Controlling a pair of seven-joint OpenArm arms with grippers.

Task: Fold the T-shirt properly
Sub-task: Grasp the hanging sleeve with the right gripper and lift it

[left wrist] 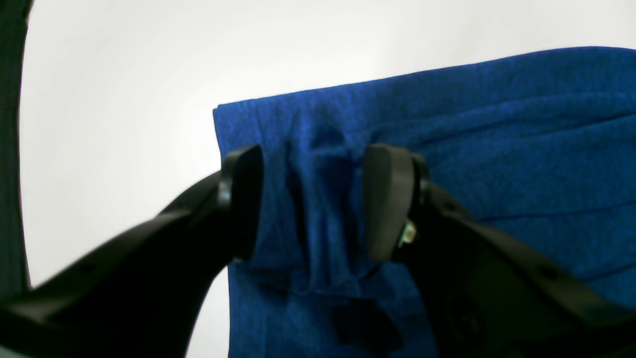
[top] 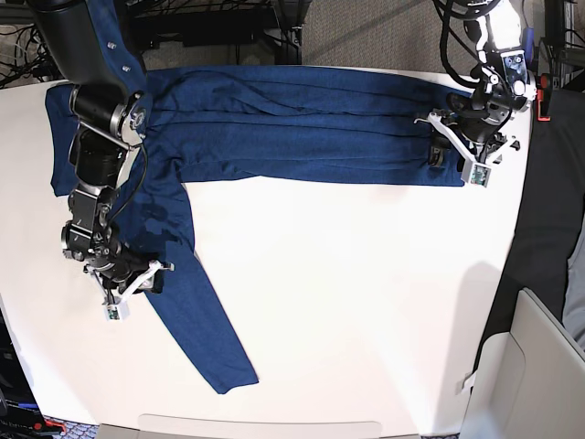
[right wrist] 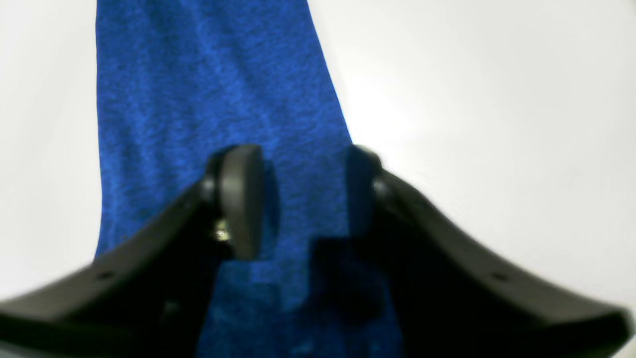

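The navy-blue T-shirt lies spread along the far side of the white table, with one long sleeve running down toward the front left. My left gripper is at the shirt's right end. In the left wrist view its jaws stand apart, astride a puckered ridge of shirt near a corner. My right gripper is on the sleeve's left edge. In the right wrist view it is open over flat sleeve fabric.
The table's right edge is just beyond my left gripper. A red object and dark fabric lie off that edge, with a pale grey panel at the lower right. Cables and dark gear sit behind the table.
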